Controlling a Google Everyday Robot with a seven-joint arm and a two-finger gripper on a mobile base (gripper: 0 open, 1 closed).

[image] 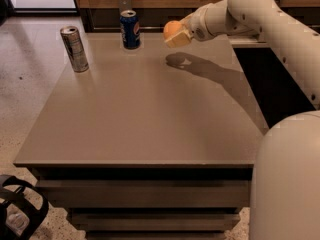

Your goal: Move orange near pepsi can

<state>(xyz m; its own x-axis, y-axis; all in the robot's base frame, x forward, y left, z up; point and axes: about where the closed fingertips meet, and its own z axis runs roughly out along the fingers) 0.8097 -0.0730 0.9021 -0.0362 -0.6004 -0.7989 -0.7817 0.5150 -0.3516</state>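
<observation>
The orange (171,29) is held in my gripper (176,34), up in the air above the far right part of the grey table (145,114). Its shadow falls on the tabletop below. The blue pepsi can (130,29) stands upright near the table's far edge, a short way left of the orange. My white arm reaches in from the right.
A taller silver-grey can (74,48) stands upright at the table's far left. A dark cabinet and a wooden wall run behind the table. A black object (17,211) lies on the floor at the lower left.
</observation>
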